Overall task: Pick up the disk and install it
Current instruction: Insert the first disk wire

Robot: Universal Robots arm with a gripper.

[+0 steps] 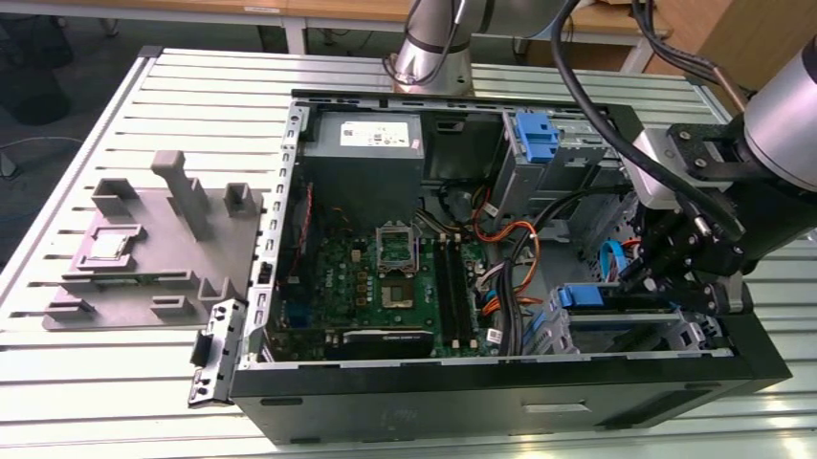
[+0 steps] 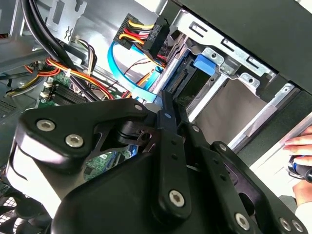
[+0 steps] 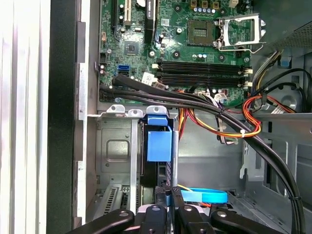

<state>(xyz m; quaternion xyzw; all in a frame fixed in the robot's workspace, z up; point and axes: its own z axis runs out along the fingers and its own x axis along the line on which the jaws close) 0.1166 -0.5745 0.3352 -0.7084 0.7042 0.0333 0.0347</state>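
Blue-railed flat hard drive (image 3: 158,146) is seated on edge in the metal drive cage (image 1: 638,330) at the front corner of the open black computer case (image 1: 511,382).
The black gripper (image 3: 168,195) is seen at the drive's rear edge in both wrist views, jaws clenched thinly on it; the case is carried by a slatted metal desk (image 1: 115,382), with a person's hand (image 2: 302,146) beside it.
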